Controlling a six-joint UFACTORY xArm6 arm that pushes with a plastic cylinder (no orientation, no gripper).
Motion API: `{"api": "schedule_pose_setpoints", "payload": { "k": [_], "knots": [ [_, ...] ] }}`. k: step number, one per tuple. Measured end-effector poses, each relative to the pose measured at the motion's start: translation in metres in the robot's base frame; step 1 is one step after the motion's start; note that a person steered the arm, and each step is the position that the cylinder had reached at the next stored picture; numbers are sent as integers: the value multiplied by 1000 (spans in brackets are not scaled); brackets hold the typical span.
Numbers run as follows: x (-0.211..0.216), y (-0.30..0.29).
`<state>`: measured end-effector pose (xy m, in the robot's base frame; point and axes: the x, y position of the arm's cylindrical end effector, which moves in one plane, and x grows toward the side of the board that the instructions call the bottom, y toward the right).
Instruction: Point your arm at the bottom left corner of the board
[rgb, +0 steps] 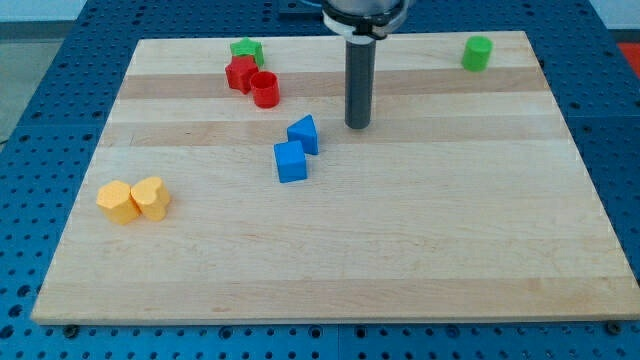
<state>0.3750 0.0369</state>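
Note:
My tip (358, 125) rests on the wooden board (400, 250) above its centre, just right of the upper blue block (303, 134). A blue cube (291, 161) sits just below and left of that block. The board's bottom left corner (40, 315) lies far from my tip, towards the view's lower left. Two yellow blocks, a hexagonal one (116, 201) and a heart-like one (151, 197), sit side by side near the left edge, between my tip and that corner.
A red star-like block (240, 73) and a red cylinder (265, 89) touch near the top left, with a green star-like block (246, 49) behind them. A green cylinder (478, 53) stands at the top right. Blue pegboard surrounds the board.

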Motion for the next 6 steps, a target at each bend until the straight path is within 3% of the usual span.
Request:
{"api": "schedule_pose_setpoints", "payload": {
  "k": [2, 3, 4, 5, 6],
  "knots": [
    [6, 10],
    [46, 67],
    [147, 33],
    [214, -70],
    [236, -189]
  ]
}}
